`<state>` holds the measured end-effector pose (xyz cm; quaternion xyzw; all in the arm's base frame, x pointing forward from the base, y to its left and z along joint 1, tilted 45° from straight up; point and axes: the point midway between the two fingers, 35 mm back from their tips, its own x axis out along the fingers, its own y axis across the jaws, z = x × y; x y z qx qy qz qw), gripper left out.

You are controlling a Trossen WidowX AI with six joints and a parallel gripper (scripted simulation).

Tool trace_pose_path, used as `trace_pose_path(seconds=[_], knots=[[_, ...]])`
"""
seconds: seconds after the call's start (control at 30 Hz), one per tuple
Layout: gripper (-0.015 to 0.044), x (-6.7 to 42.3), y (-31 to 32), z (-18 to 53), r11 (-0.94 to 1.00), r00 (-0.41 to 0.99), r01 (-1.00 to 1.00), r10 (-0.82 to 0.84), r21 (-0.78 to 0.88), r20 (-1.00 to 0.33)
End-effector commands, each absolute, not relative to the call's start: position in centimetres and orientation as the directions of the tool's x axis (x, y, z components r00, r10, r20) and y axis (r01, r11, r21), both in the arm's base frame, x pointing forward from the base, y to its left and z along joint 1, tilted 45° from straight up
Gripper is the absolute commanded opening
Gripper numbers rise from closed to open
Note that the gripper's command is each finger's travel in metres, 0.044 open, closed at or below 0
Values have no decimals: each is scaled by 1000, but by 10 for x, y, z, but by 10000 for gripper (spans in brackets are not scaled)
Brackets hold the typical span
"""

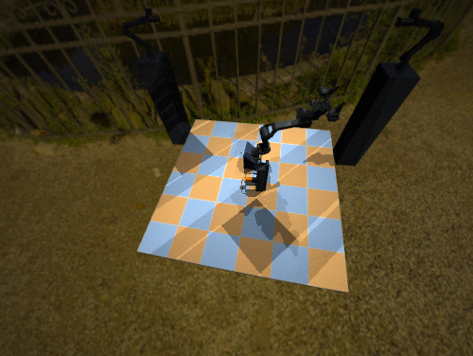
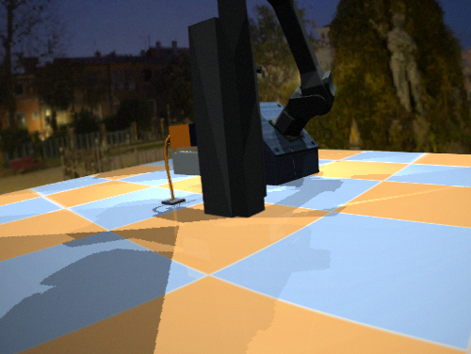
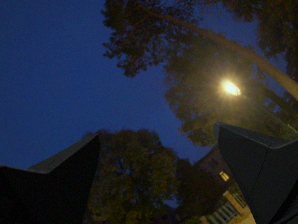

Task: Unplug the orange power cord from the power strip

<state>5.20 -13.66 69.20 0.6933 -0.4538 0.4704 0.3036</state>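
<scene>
An orange block [image 1: 249,179] [image 2: 179,136], which looks like the plug, is at the middle of the checkered mat, raised above a pale grey block [image 2: 186,163] that may be the power strip. An orange cord [image 2: 169,169] hangs from its left side in the exterior view to a small dark plate [image 2: 173,201] on the mat. A tall dark block hides the plug's right side, so I cannot tell if it is plugged in. My gripper [image 1: 337,99] [image 3: 157,135] is open and empty, high in the air, well away from plug, cord and strip.
The tall dark block [image 1: 262,176] [image 2: 228,122] stands right beside the plug. A dark box with a sloping top [image 2: 292,165] stands behind it, at the arm's lower end. Two dark pillars [image 1: 166,97] [image 1: 378,109] carrying thin dark arms stand at the mat's far corners.
</scene>
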Motion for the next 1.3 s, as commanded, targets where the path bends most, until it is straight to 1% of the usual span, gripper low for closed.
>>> trace_pose_path(seconds=[0.0,0.07,0.27,0.3,0.4,0.53,0.73,0.87,1.0,1.13,1.27], knots=[[374,50,-135,693,-400,141,-916,-339,-7,930],[321,39,-119,697,-373,106,-928,-302,-15,947],[164,1,-42,710,-251,-15,-967,-99,-39,995],[160,-2,-28,711,-232,-28,-972,-61,-42,998],[160,-1,1,712,-114,-7,-993,2,-6,1000],[160,-1,59,708,-28,-21,-999,161,-16,987],[160,24,145,688,88,21,-996,404,-16,915],[160,57,196,665,166,92,-986,550,-1,830],[160,100,238,634,244,190,-969,668,29,720],[160,150,267,597,326,303,-943,750,71,587],[160,205,283,554,411,421,-903,794,124,438]])
